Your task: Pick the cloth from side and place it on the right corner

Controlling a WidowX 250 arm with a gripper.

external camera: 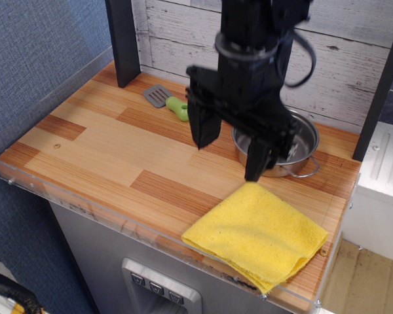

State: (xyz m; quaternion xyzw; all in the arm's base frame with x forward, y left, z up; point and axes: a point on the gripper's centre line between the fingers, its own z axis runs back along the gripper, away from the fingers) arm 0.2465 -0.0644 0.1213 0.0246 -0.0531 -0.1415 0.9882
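One soft square of bright yellow terry, the cloth (257, 234), lies flat on the striped countertop (105, 147) at the right corner (314, 261), its looped nap visible and its folded layers showing along the near right edge. We see its near tip reach the clear acrylic edging (85, 208) that borders the light and reddish wood planks; a small dark screw hole sits just beside its right edge. Above it and apart from it hangs the gripper (229, 156), matte black and angular, its two fingers spread wide with nothing between them. Behind the right finger stands a round steel pan (295, 154), shiny, with a wire loop handle. Farther back we note a spatula (169, 102) with a grey slotted blade and a rounded green handle, lying flat near a black post (123, 40).
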